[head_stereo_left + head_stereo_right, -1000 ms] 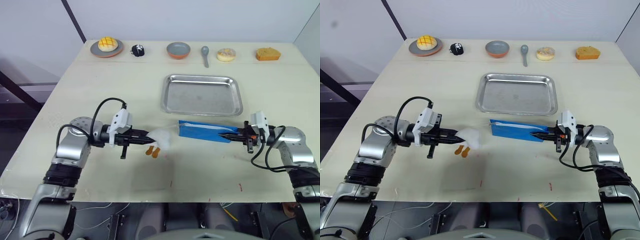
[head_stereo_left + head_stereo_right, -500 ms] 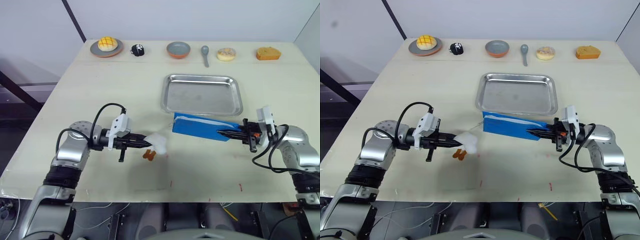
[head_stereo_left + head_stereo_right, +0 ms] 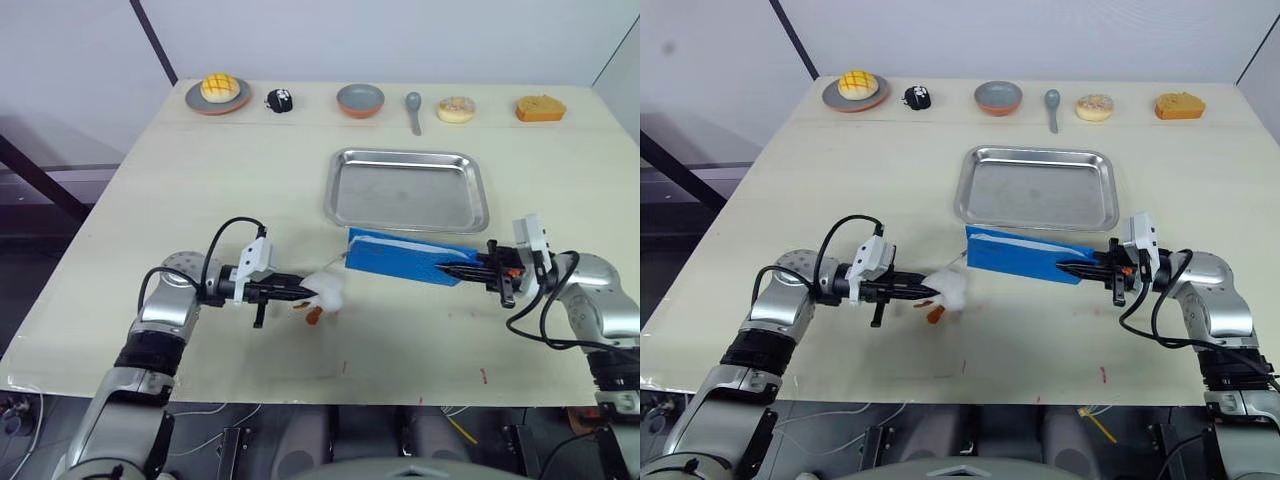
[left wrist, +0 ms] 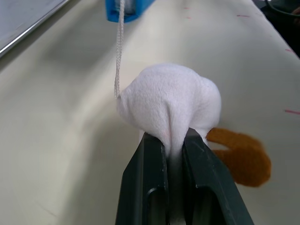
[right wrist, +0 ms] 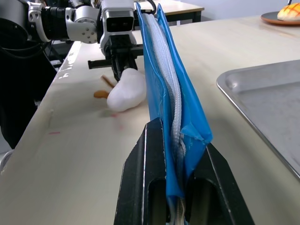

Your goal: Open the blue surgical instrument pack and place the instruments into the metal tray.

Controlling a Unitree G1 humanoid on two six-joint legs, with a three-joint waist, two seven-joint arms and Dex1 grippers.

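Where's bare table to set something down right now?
Bare table: left of the metal tray, and the near edge below the blue pack. Crowded: the far edge's row of dishes, and the strip between both tools, taken by pack and white plush toy.

The right gripper [image 5: 176, 154] has its two black fingers [image 5: 152, 168] closed on the near end of the blue pack [image 5: 164, 84], which stands on edge and runs away from the camera, with a white zip-like strip along its upper edge. Beyond it, the left gripper [image 5: 123, 58] pinches a white plush toy [image 5: 126, 91] lying on the pale table [image 5: 70, 154]; an orange part shows beside the toy. The rounded corner of the metal tray [image 5: 262, 101] lies beside the pack.
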